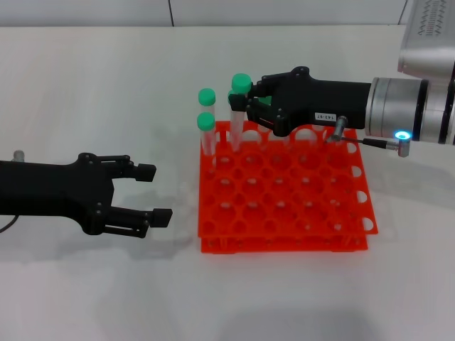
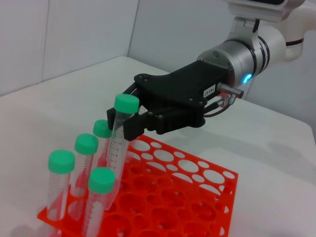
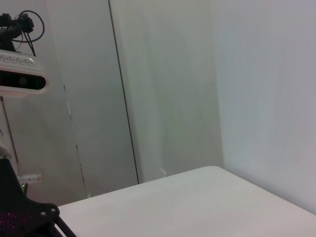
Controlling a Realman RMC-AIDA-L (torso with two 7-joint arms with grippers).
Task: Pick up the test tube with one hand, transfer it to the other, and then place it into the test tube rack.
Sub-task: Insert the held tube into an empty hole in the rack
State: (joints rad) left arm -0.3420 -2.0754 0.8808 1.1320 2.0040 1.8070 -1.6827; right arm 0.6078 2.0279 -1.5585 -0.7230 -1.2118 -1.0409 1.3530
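The right claw [image 1: 250, 99] reaches in from the right over the far edge of the orange rack [image 1: 284, 206], which sits on the white desk [image 1: 85, 85]. Its fingers are closed on a green-capped tube [image 1: 237, 106] just below the cap. The tube stands nearly upright, slightly tilted, with its lower end down at the holes along the rack's far left side; whether it is seated in a hole cannot be told. In the left wrist view the same tube [image 2: 120, 138] rises higher than the four others [image 2: 86, 163] standing in the rack [image 2: 173, 197] beside it, with the right claw [image 2: 129, 121] clamped on it.

The left claw [image 1: 155, 193] hovers over the desk, just left of the rack, its fingers spread apart and holding nothing.
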